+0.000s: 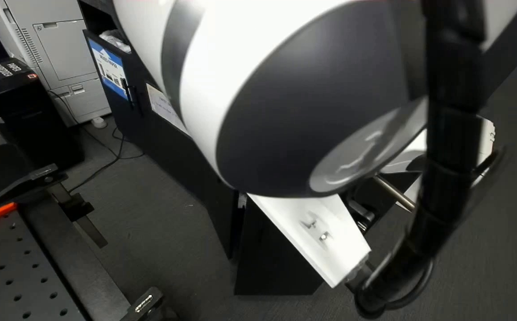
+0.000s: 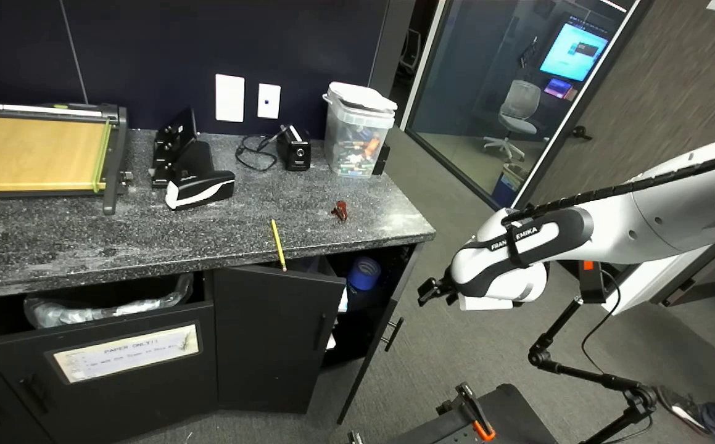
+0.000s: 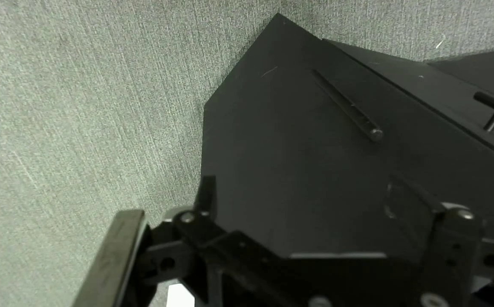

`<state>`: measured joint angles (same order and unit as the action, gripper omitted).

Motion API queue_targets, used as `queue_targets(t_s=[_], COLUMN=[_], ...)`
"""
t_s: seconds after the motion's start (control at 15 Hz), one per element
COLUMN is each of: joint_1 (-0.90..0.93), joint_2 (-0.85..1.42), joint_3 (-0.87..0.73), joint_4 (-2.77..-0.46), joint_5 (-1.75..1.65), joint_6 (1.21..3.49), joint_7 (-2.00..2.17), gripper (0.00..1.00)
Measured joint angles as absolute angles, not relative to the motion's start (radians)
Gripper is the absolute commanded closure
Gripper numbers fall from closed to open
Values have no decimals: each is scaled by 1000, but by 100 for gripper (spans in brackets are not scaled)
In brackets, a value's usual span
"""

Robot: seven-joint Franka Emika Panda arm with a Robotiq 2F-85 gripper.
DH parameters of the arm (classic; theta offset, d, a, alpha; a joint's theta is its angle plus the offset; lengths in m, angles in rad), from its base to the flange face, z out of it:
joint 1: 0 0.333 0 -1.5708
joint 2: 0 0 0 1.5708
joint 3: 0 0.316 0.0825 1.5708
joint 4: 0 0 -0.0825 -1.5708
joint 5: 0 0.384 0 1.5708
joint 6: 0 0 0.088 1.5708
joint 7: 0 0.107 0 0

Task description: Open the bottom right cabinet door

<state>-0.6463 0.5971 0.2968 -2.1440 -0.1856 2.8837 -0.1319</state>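
The bottom right cabinet door (image 3: 308, 128), upper middle of the wrist view, stands swung out, so little seems left, though its angle is unclear. The gripper (image 3: 302, 189) holds nothing, fingers apart.

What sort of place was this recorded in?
Probably an office copy or supply room: a black-framed, tan-boarded paper trimmer on a speckled grey counter, a pale rectangular "PAPER ONLY!!" label on a black cabinet front, and a bulky light-grey machine, apparently a copier.
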Motion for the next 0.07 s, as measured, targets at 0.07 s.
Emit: queue_targets(t_s=[0.07], joint_1=[-640], joint_2=[596], joint_3=[293], joint_4=[-2144], joint_5=[-186], joint_6=[2884], joint_7=[-125], gripper=[0])
